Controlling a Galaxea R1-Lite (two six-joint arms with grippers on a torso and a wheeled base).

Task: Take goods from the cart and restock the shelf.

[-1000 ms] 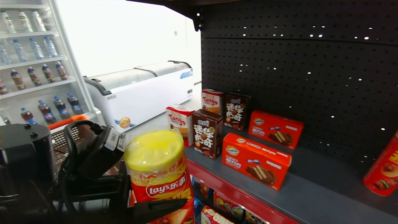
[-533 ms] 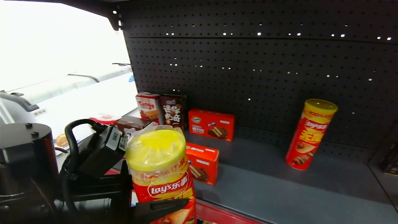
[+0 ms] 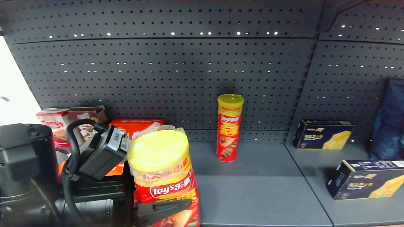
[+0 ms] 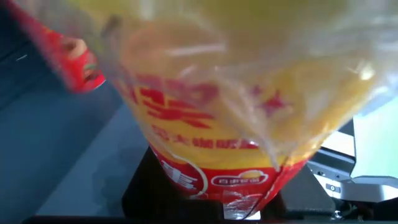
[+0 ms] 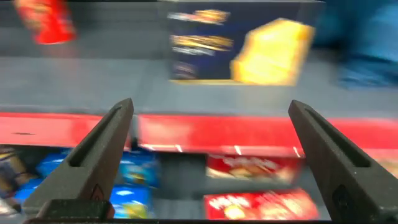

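- Left gripper clamps the chips can, upright between its jaws, shelf ahead of them.
- Right gripper gapes wide; blue box sits beyond its jaws.

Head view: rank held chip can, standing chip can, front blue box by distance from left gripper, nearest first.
1. held chip can, gripped in the left gripper itself.
2. standing chip can, centre, further back.
3. front blue box, far right.

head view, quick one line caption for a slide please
Left gripper holds a yellow-lidded chip can before a grey shelf where a matching can stands upright near the pegboard back.
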